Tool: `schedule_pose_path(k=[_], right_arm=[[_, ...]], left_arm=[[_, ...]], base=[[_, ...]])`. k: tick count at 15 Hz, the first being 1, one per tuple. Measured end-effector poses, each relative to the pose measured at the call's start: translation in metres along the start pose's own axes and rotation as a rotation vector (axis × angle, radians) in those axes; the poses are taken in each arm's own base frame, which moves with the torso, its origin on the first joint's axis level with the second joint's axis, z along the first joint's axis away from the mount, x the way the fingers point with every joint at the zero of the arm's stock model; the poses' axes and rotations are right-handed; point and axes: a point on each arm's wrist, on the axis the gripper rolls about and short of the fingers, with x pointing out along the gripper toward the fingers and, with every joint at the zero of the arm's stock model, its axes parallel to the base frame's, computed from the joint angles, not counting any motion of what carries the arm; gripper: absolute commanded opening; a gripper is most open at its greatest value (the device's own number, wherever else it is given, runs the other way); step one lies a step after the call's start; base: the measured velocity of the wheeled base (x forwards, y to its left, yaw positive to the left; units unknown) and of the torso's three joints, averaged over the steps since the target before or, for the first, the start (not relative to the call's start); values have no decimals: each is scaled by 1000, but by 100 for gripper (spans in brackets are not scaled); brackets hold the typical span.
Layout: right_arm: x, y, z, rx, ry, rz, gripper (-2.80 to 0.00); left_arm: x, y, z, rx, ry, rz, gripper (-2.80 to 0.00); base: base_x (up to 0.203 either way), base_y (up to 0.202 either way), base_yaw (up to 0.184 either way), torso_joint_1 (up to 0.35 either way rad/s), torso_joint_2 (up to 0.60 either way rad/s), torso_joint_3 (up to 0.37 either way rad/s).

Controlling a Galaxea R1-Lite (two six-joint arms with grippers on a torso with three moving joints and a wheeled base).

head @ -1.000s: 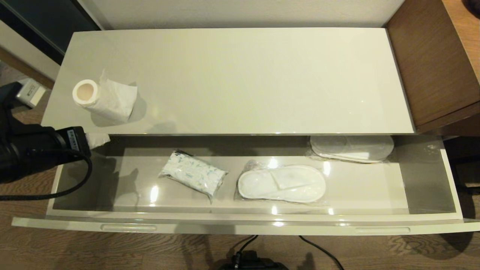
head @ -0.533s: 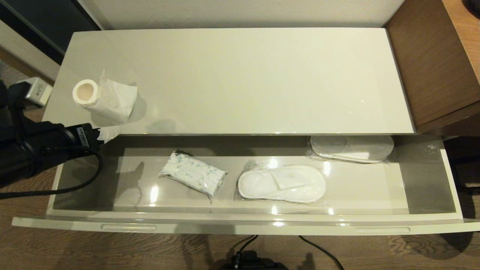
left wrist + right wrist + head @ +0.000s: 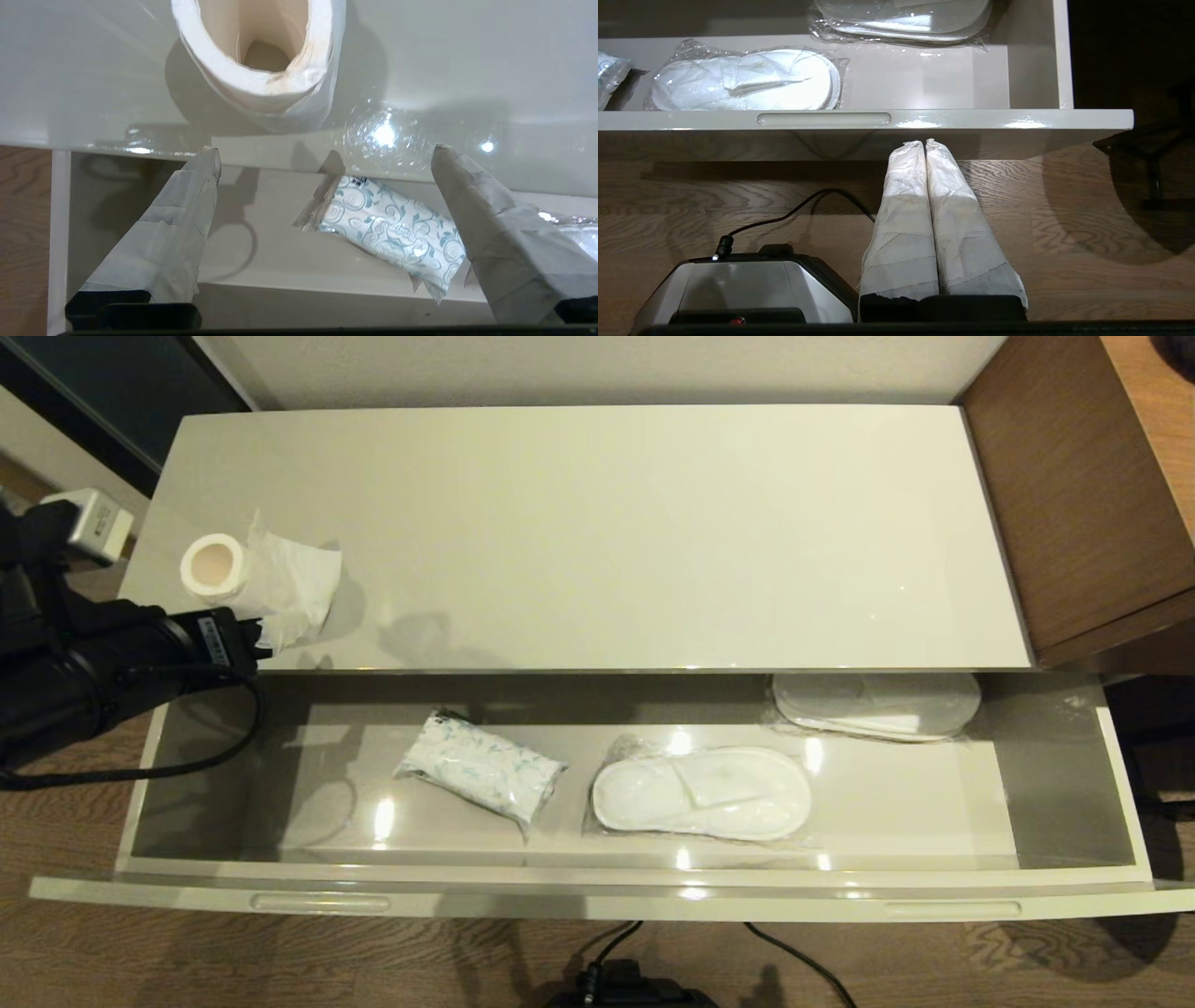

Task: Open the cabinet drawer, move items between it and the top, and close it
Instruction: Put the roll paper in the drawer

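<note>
The cabinet drawer point(image 3: 597, 899) stands pulled wide open below the top point(image 3: 597, 523). A white toilet paper roll point(image 3: 250, 581) with a cream core and a loose flap stands upright near the top's left front corner. My left gripper point(image 3: 278, 633) hovers open over the top's front edge, just in front of the roll. In the left wrist view the roll point(image 3: 261, 70) sits just beyond the spread fingertips, with nothing between them point(image 3: 327, 150). My right gripper point(image 3: 924, 142) is shut and empty, low in front of the drawer front point(image 3: 971, 120).
In the drawer lie a white packet with green-blue print point(image 3: 481, 775) and two wrapped pairs of white slippers point(image 3: 700, 793) point(image 3: 878, 705). Brown wooden furniture point(image 3: 1083, 495) borders the cabinet's right end. My base and its cable point(image 3: 738, 284) sit on the wood floor.
My left arm has moved from the drawer's left end toward the back, bringing its open fingers over the top's front edge near the roll. Nothing else moved.
</note>
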Motion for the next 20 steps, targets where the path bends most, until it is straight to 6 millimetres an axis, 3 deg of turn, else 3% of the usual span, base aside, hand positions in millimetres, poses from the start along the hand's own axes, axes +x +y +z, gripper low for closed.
schedule_pose_path(k=[11,17,20], right_arm=[[0,0,0,0,1,0,-280],[0,0,0,0,1,0,-280],[0,0,0,0,1,0,-280]], left_arm=[[31,3,-7,84,-94,116,0],[37,1,2,94,-159,107,0],[44,-8,-4,115,-155,80,0]], base=[[0,0,0,0,0,0],[0,0,0,0,0,0],[0,0,0,0,0,0]])
